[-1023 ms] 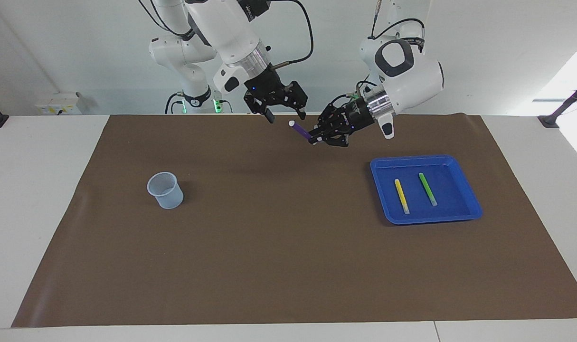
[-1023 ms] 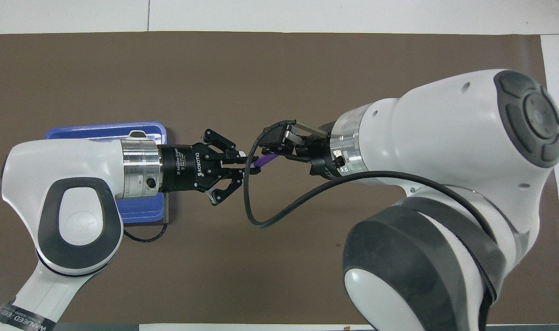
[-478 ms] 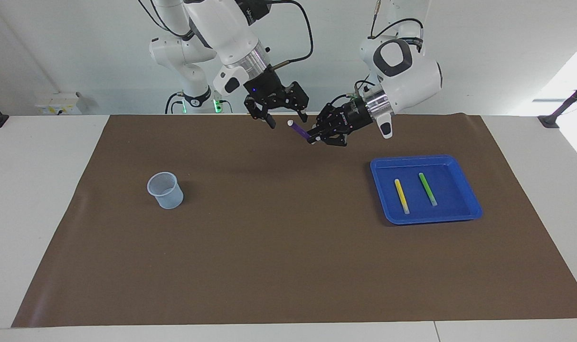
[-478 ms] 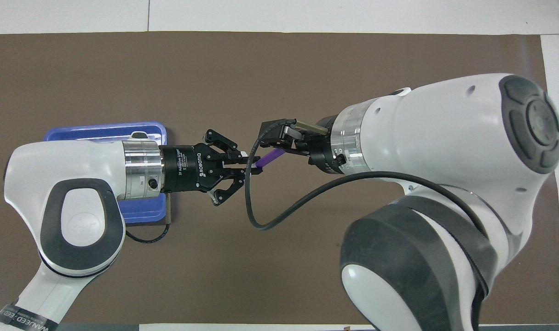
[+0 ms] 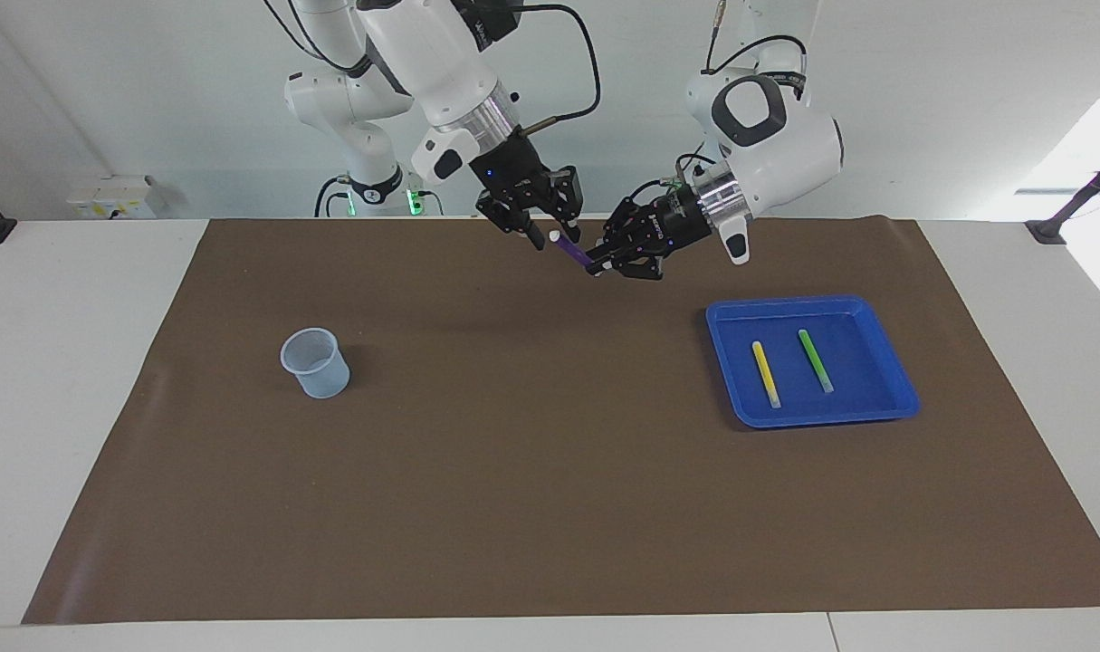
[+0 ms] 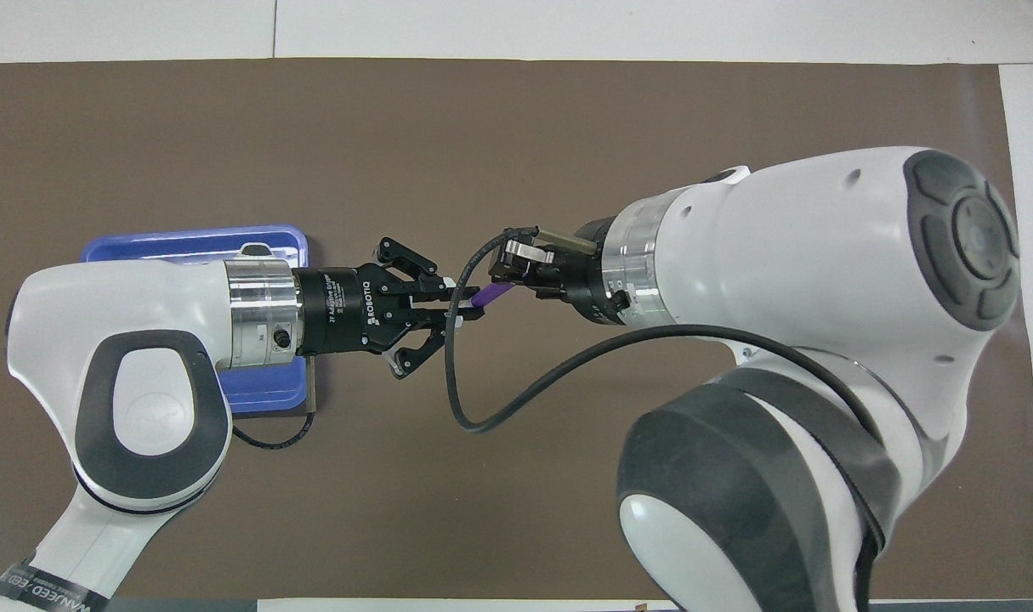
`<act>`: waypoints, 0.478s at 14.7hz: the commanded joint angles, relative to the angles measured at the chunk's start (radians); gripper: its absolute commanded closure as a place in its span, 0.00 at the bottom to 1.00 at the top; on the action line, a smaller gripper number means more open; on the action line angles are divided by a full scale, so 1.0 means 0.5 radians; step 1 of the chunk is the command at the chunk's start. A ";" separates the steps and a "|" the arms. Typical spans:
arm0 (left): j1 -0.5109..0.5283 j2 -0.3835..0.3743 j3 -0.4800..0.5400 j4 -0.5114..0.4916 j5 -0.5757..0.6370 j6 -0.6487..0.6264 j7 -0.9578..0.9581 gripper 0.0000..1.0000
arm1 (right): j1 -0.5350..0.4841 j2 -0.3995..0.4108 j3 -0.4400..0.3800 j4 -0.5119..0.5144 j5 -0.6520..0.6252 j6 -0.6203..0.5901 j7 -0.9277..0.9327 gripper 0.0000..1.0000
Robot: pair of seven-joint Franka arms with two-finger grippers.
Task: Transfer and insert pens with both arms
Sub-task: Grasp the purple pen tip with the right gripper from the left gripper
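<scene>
Nearby, a blue tray [image 5: 903, 398] holds the yellow pen [image 5: 766, 373] and green pen [image 5: 816, 360].

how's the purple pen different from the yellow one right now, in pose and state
The purple pen is up in the air over the brown mat, tilted; the yellow pen lies flat in the blue tray.
The purple pen is gripped at one end by the left gripper, with the right gripper at its whitish cap end; the yellow pen is untouched, beside the green pen.
Both are thin short markers with a pale end.
</scene>
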 commanded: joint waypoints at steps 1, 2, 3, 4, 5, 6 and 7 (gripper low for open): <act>-0.036 -0.077 0.019 -0.078 -0.057 0.063 -0.014 1.00 | 0.006 -0.022 0.006 -0.029 0.007 0.034 -0.023 1.00; -0.036 -0.080 0.019 -0.075 -0.057 0.063 -0.014 1.00 | 0.006 -0.022 0.006 -0.029 0.007 0.034 -0.023 1.00; -0.036 -0.089 0.022 -0.078 -0.057 0.066 -0.014 1.00 | 0.006 -0.022 0.006 -0.029 0.007 0.031 -0.020 1.00; -0.036 -0.092 0.019 -0.078 -0.060 0.066 -0.014 1.00 | 0.006 -0.019 0.006 -0.029 0.007 0.034 -0.023 1.00; -0.036 -0.089 0.019 -0.078 -0.060 0.066 -0.017 1.00 | 0.006 -0.019 0.003 -0.026 0.007 0.034 -0.023 1.00; -0.036 -0.092 0.019 -0.078 -0.060 0.069 -0.014 1.00 | 0.003 -0.019 0.003 -0.026 0.004 0.034 -0.023 1.00; -0.036 -0.092 0.019 -0.078 -0.063 0.081 -0.017 1.00 | -0.003 -0.019 0.003 -0.029 0.004 0.031 -0.023 1.00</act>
